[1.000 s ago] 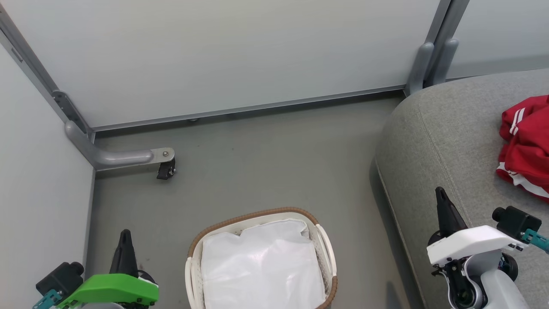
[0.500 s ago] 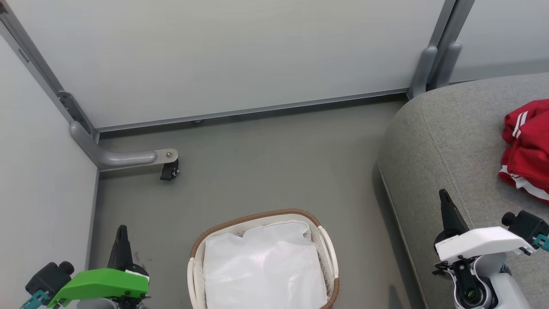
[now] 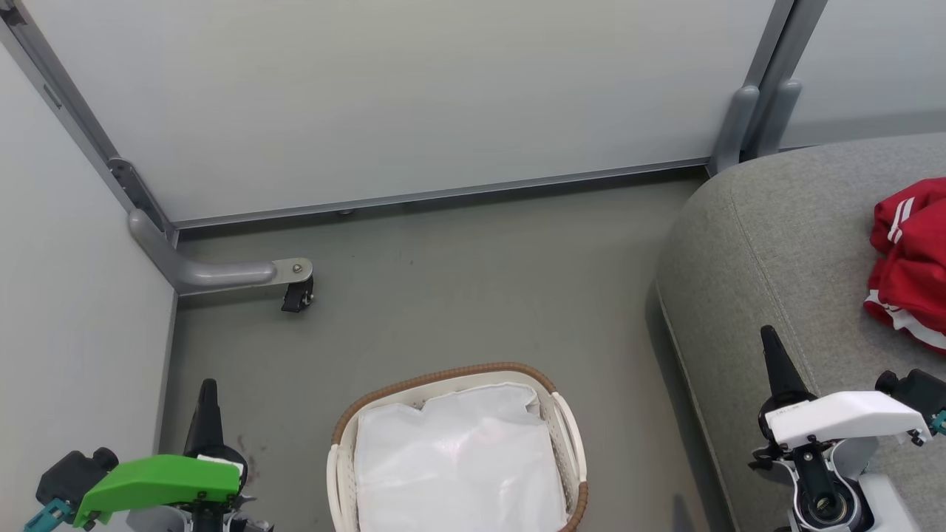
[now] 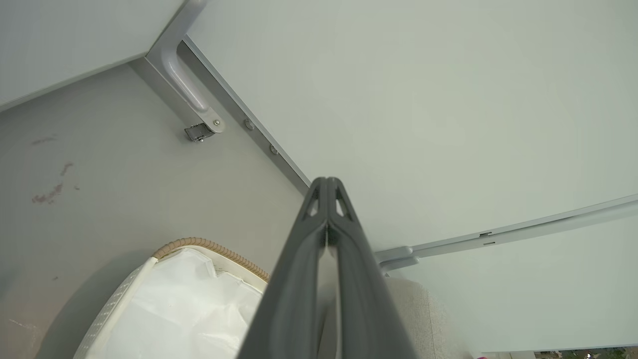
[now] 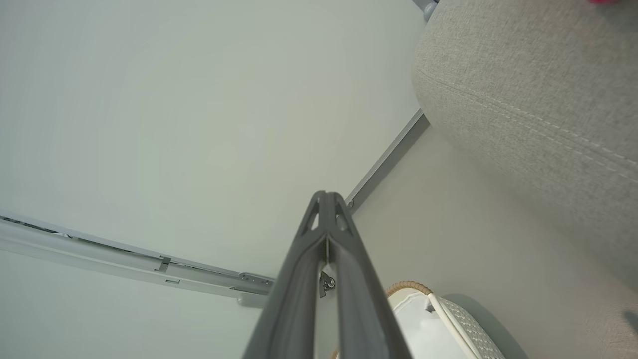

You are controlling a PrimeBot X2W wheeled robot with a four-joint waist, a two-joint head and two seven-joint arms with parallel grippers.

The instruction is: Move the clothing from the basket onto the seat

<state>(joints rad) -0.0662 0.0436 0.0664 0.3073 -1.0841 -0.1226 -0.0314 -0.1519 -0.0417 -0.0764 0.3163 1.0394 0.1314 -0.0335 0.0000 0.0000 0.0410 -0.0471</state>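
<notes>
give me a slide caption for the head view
Red clothing lies on the grey seat; the basket on the floor shows its white liner.

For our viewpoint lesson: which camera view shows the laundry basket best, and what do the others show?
The head view: the basket is seen from above, nearly whole, showing brown rim and white liner. The left wrist view catches one corner; the right wrist view just a slotted edge.

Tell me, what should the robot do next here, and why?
Probably just settle both arms and stop. The rounded white plastic basket with the brown woven rim shows its white cloth liner and no red inside, the bright red clothing with white stripes lies on the large grey fabric seat, and the left hand and right hand are shut, holding nothing.
</notes>
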